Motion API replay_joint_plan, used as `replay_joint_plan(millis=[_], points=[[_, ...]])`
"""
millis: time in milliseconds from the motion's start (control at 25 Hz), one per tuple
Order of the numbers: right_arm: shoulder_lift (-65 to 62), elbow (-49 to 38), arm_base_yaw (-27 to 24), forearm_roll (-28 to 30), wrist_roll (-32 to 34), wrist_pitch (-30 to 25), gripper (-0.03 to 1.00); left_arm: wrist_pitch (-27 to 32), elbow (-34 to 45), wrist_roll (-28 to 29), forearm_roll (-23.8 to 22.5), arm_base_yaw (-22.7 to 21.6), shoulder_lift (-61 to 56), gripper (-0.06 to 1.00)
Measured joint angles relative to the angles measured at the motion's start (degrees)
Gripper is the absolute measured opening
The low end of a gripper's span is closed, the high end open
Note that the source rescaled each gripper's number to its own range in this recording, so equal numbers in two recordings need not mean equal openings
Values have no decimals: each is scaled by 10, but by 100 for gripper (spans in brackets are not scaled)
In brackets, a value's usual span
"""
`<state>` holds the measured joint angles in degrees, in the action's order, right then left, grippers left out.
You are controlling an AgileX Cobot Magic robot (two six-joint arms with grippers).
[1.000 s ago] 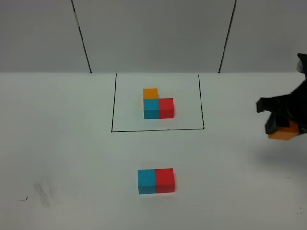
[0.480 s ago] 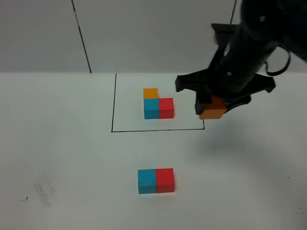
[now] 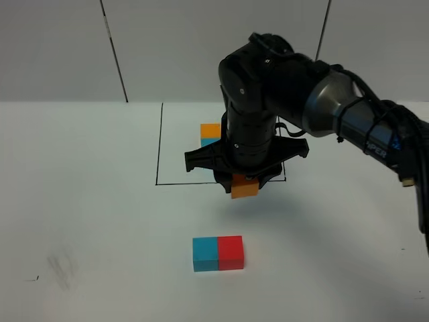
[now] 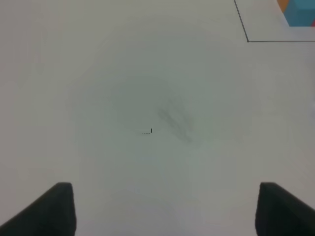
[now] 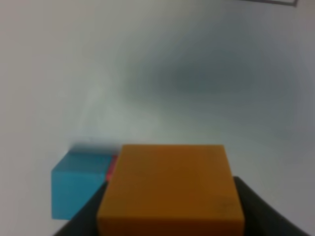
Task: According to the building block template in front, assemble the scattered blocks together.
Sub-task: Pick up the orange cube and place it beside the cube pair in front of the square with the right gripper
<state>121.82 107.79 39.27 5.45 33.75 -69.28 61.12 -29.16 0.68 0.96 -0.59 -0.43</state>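
Currently your left end effector (image 4: 167, 209) hangs open over the surface (image 3: 100, 221); rightward, blue cube (image 3: 204, 253) and red cube (image 3: 230, 252) sit joined, and your right end effector (image 3: 244, 180) grips the orange cube (image 3: 244, 188) aloft nearby. Descend crooked and you could knock them apart.

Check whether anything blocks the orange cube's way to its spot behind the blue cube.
Nothing visible does. The right gripper holds the orange cube in the air, beyond and to the right of the blue cube in the high view. Only bare table lies between them; the red cube sits against the blue one's right side.
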Motion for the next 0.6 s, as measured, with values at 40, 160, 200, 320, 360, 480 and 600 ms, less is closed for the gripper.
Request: replay_joint_plan(millis=[40,160,200,320,360,480,600], points=[[7,1,3,-4,1,0,2,0,0,0,0,0,0,79],[23,1,11,-15,10,0,2,0,0,0,0,0,0,79],[26,1,14,-18,15,0,2,0,0,0,0,0,0,79],[32,1,26,-23,42,5,2,0,0,0,0,0,0,79],[32,1,30,-24,48,14,2,0,0,0,0,0,0,79],[32,4,39,-25,51,44,2,0,0,0,-10,0,0,79],[35,4,41,-29,52,56,2,0,0,0,-33,0,0,79]])
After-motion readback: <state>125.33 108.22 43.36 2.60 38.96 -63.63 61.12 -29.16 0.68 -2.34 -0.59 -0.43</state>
